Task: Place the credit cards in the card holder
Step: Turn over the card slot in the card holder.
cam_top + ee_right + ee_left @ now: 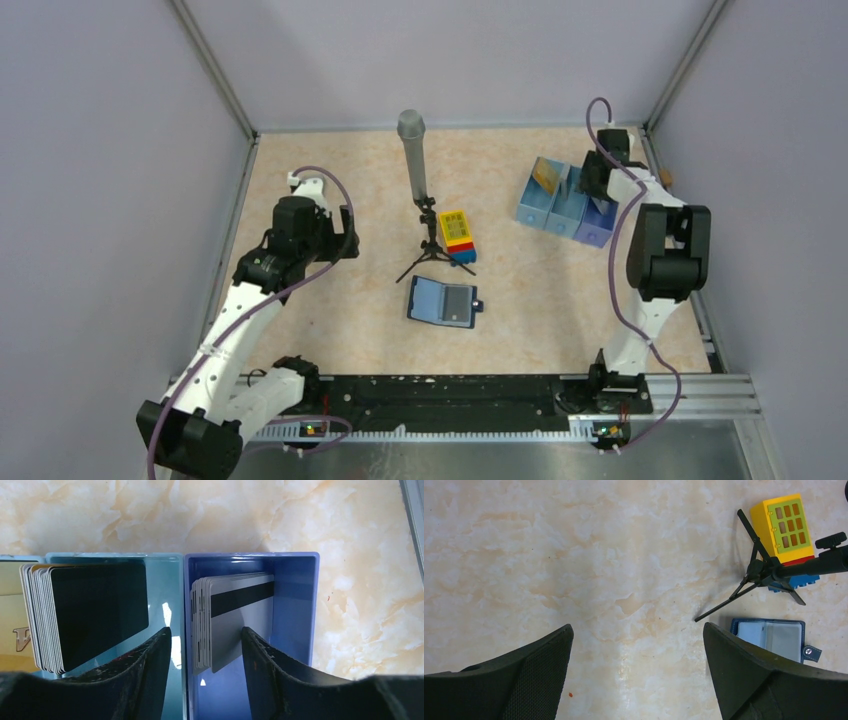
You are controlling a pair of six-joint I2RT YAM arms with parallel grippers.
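1. Right gripper point(205, 630) stood partly apart, one finger on either side of the grey-white cards point(240, 615). Nothing was pinched yet; it looked lined up for a grab.
2. Those cards stood on edge in the tray point(297, 605), with dark cards point(100, 610) next door at 9 o'clock. Upright stacking left edges free to grip.
3. Card holder point(443, 301) lay open mid-table, 8 o'clock from the tray, slots up to receive.
4. Left gripper point(638, 627) hung wide and empty over the table point(574, 555), at the holder's 10 o'clock.
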